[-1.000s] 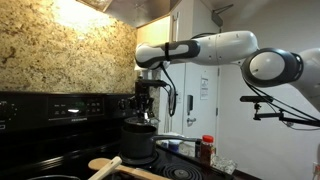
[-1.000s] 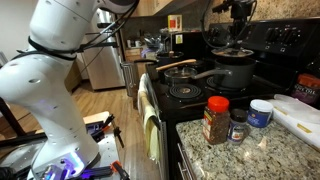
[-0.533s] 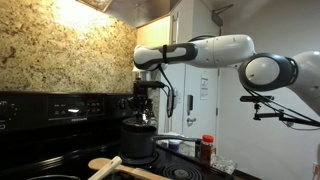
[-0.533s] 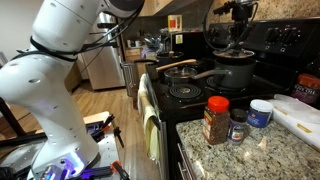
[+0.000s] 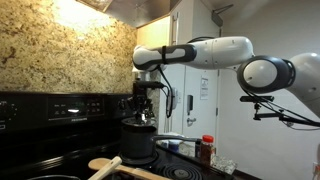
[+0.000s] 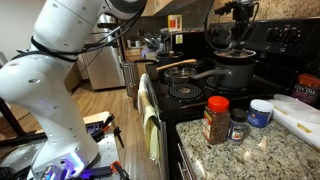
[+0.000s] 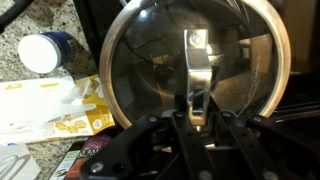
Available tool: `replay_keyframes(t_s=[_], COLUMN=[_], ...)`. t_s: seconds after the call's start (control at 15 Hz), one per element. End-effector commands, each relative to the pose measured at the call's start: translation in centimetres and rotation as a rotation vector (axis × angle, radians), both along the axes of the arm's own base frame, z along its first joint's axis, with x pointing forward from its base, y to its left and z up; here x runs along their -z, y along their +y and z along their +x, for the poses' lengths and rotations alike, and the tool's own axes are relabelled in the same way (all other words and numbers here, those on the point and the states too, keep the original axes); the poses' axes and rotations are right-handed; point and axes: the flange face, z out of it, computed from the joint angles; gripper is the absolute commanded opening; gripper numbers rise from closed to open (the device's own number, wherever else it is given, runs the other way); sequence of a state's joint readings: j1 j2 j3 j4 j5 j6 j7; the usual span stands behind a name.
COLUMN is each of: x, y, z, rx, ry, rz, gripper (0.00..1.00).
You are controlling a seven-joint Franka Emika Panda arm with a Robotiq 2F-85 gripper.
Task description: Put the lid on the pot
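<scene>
Lid held at its centre, directly over the pot

In the wrist view your gripper (image 7: pixel 196 108) has its jaws pinched together on the narrow metal centre piece of the lid (image 7: pixel 150 70). In both exterior views the lid (image 6: pixel 232 51) sits directly above the pot (image 6: pixel 236 77) (image 5: pixel 140 148), at its mouth. The pictures do not show whether the rims touch. Judge the lid as stiff, fairly light and slick. With such a small grip at its middle it could swivel or tip, and a shiny rim will slide off a dark pot edge rather than catch. Keep hold at the centre where it balances and bring it down level over the pot. Beware of the wooden spoon (image 5: pixel 105 163) lying across the pan beside the pot.
</scene>
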State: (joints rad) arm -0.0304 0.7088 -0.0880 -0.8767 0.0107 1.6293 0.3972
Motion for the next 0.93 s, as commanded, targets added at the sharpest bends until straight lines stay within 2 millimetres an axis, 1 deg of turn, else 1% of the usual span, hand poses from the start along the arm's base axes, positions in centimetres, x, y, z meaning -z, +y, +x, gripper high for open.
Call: replay_keyframes(t_s=[0.0, 0.2, 0.27, 0.33, 0.53, 0.6, 0.87], x=[-1.1, -1.4, 1.2, -0.2, 2.2, 2.5, 2.4], y=[-0.5, -0.8, -0.7, -0.5, -0.7, -0.7, -0.7], z=[0.3, 0.6, 0.6, 0.4, 1.0, 1.0, 1.0], rx=[0.004, 0.008, 0.023, 0.008, 0.009, 0.009, 0.009], ry=[-0.025, -0.053, -0.073, -0.037, -0.055, -0.052, -0.053], rz=[0.008, -0.020, 0.027, -0.007, -0.005, -0.004, -0.004], gripper=[0.05, 0.05, 0.05, 0.22, 0.22, 0.22, 0.22])
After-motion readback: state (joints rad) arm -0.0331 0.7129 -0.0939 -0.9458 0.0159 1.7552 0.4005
